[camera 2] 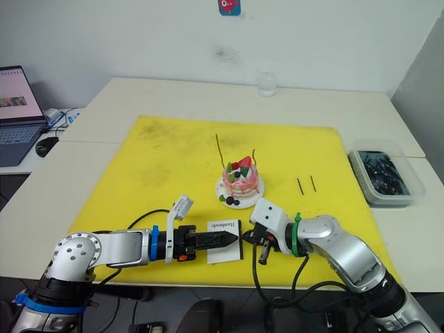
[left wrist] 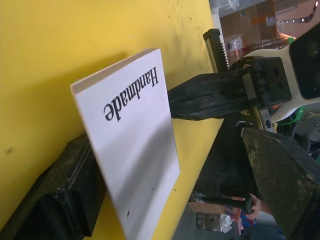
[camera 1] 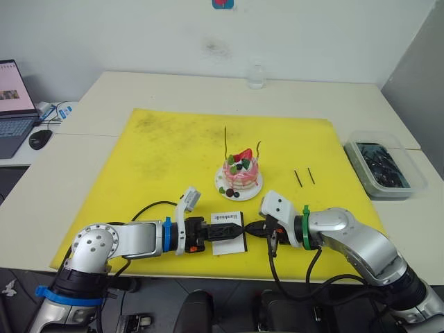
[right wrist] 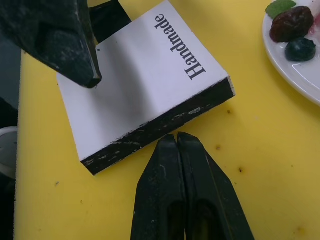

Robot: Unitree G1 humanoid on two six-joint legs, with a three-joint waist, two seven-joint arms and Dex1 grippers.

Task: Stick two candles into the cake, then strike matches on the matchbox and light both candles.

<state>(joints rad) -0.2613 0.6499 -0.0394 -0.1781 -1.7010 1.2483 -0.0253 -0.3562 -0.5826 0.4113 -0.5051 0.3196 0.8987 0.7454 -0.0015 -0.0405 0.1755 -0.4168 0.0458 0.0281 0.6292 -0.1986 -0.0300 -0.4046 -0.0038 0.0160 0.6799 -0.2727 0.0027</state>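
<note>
The pink-and-white cake [camera 1: 241, 173] stands on its small white plate [camera 1: 223, 185] in the middle of the yellow mat. Two thin golden candles stand upright in it, one on the left [camera 1: 226, 142] and one on the right [camera 1: 259, 149]. Two dark matches [camera 1: 297, 178] [camera 1: 311, 175] lie on the mat right of the cake. The white "Handmade" matchbox [camera 1: 227, 223] lies near the mat's front edge. My left gripper [left wrist: 167, 145] is open around it, one finger under the box and one above its face. My right gripper [right wrist: 176, 136] is shut, its tips touching the box's black striking strip [right wrist: 165, 131], with no match visible in it.
A clear plastic tub [camera 1: 380, 165] of dark items sits at the right, off the mat. A laptop [camera 1: 10, 104] and a mouse [camera 1: 39, 139] are on the left table. A small glass [camera 1: 257, 76] stands at the back. The mat lies under both grippers.
</note>
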